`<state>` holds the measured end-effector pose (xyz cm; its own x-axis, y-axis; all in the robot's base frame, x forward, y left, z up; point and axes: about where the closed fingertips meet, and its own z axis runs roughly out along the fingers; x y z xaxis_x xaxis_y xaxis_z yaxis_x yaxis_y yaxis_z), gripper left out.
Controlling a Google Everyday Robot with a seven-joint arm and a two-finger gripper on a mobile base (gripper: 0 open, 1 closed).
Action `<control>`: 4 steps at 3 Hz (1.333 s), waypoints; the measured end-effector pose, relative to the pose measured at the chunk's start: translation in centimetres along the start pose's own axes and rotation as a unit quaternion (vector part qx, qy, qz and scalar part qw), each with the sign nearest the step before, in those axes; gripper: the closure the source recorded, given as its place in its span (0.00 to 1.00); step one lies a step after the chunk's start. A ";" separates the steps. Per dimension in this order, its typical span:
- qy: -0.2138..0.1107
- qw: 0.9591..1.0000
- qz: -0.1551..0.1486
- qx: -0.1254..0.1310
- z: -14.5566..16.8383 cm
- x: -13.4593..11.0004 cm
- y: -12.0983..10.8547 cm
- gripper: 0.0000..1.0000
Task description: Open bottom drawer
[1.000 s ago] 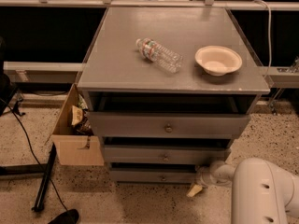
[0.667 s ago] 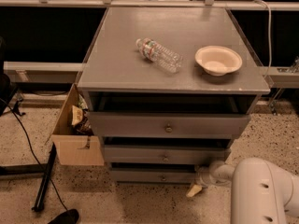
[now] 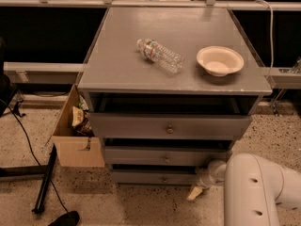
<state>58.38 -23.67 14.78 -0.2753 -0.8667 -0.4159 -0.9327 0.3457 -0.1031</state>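
Drawers come three to this grey cabinet (image 3: 141, 74), and the bottom drawer (image 3: 141, 177) is the lowest and slimmest front, just above the speckled floor (image 3: 141, 206), with a small round knob (image 3: 164, 179) at its middle. A dark gap shows along its top edge, under the middle drawer (image 3: 141, 155); how far out it stands I cannot tell. The gripper (image 3: 196, 191) sits low at the drawer's right end, just beside the front's lower right corner and well to the right of the knob, its pale tip pointing down and left toward the floor. It does not reach the knob, and whether the gripper is open or closed cannot be told from this view. Behind it the robot's white arm (image 3: 254, 192) fills the lower right corner, close to the cabinet's right side. Above the middle drawer is the top drawer (image 3: 131, 125), the tallest front, with a wide dark opening over it below the cabinet top. On that top a clear plastic bottle (image 3: 160, 55) lies on its side near the centre, and a pale bowl (image 3: 219, 60) stands upright to its right, apart from the bottle. Left of the cabinet an open cardboard box (image 3: 77, 150) rests on the floor, touching or nearly touching the cabinet's side, with some wrappers inside. Farther left a black stand leg (image 3: 44, 182) and a thin black cable (image 3: 23, 131) cross the floor.
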 end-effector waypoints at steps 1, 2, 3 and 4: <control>0.004 1.000 0.016 -0.017 0.0 0.3 0.3 0.00; 0.005 0.999 0.036 -0.034 -0.3 0.9 0.8 0.00; 0.006 0.998 0.048 -0.044 -0.5 1.2 1.2 0.00; 0.006 0.998 0.048 -0.044 -0.7 1.2 1.1 0.00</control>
<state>56.83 -24.52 14.80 -0.3673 -0.8353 -0.4090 -0.9185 0.3951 0.0179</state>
